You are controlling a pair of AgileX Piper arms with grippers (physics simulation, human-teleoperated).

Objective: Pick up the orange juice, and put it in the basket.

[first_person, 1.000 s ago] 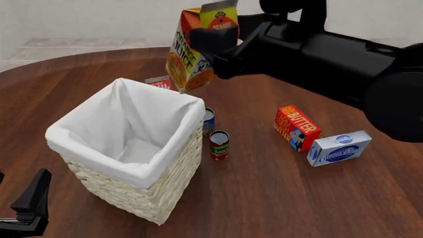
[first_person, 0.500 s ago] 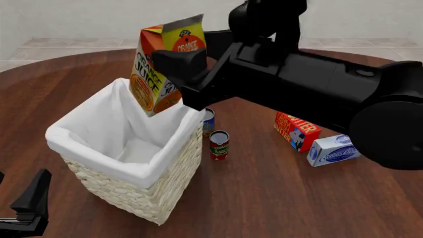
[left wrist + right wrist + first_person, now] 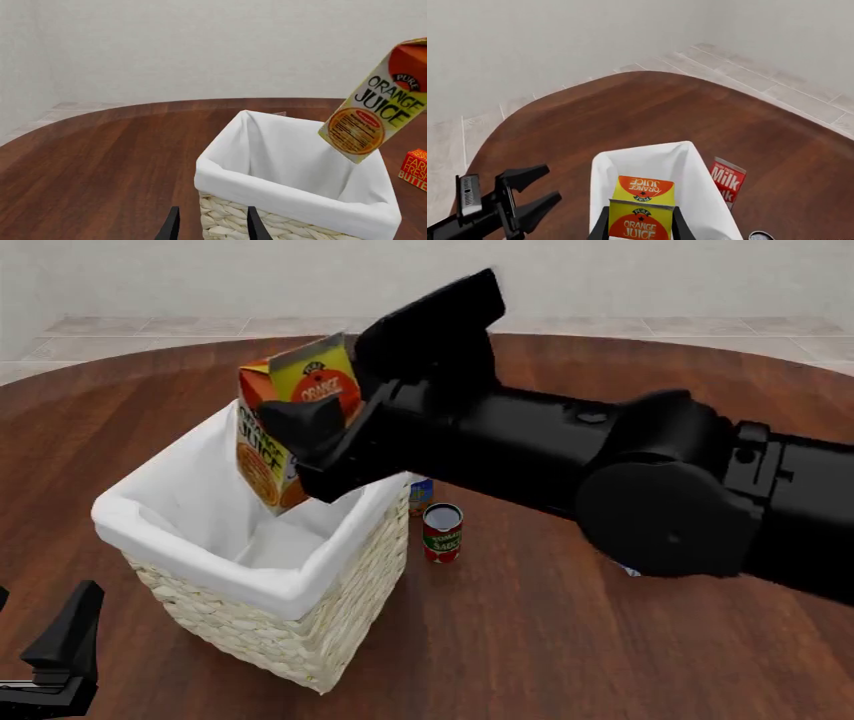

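Observation:
The orange juice (image 3: 283, 435) is a yellow-orange carton with a red top. It hangs tilted over the opening of the basket (image 3: 267, 585), its lower end just inside the white liner. My right gripper (image 3: 318, 430) is shut on the carton's upper part. The right wrist view shows the carton (image 3: 640, 212) between the fingers (image 3: 598, 227), above the liner (image 3: 647, 162). In the left wrist view the carton (image 3: 377, 107) hangs above the basket's far side (image 3: 293, 192). My left gripper (image 3: 60, 650) is open and empty near the table's front left edge, close to the basket.
A tomato sauce can (image 3: 442, 532) and a second can (image 3: 422, 486) stand just right of the basket. A red milk carton (image 3: 726, 177) lies beyond the basket. The butter box (image 3: 415, 170) is right of it, hidden by my right arm in the front view.
My right arm has swung left and down with the orange juice, from above the basket's far right corner to over its opening. The left arm has not moved.

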